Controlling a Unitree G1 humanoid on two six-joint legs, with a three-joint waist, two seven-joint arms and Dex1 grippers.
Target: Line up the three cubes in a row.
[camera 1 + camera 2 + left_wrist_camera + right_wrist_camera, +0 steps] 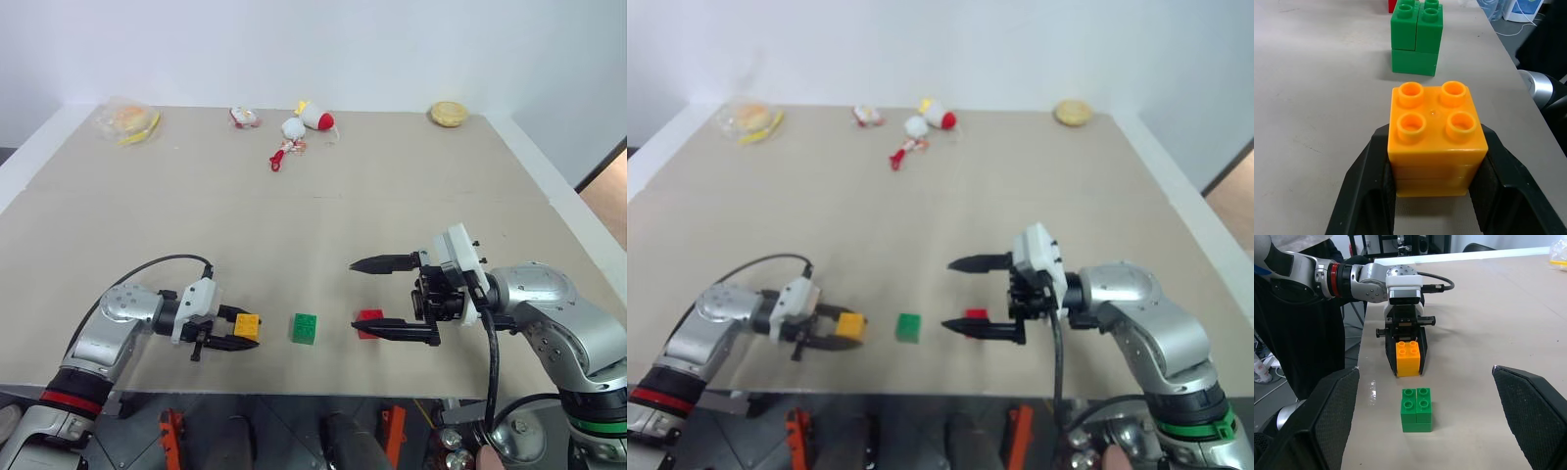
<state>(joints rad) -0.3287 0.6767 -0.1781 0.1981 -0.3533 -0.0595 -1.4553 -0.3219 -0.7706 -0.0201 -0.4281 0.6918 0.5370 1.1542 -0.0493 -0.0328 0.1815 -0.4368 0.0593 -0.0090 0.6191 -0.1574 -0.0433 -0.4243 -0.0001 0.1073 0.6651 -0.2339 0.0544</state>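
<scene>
— So, what is the left gripper (243,334) doing?

— Its two black fingers (1364,196) are pressed against both sides of the yellow-orange plastic studded cube (1435,139), which sits on the tan tabletop (323,225) near the front edge. The cube is clamped between them, studs up.

— And the right gripper (377,297)?

— Spread as wide as it goes, nothing in it. It hangs above the table pointing toward the left one, with one finger higher and farther back and the other low, near the front edge. The small red plastic studded cube (369,323) lies on the table under that lower finger, partly hidden by it; whether they touch I cannot tell.

— Where is the third cube?

— The green plastic studded cube (305,328) stands between the other two, just beside the yellow-orange one but apart from it. Seen from the head, the three lie roughly along one line parallel to the front edge: yellow-orange on the robot's left, green in the middle, red on the right.

— Anything else on the table?

— Well away, along the far edge: some red-and-white toys (304,125), a round tan food item (448,115) at the far right, and a bun-like item in clear wrapping (127,122) at the far left.
</scene>
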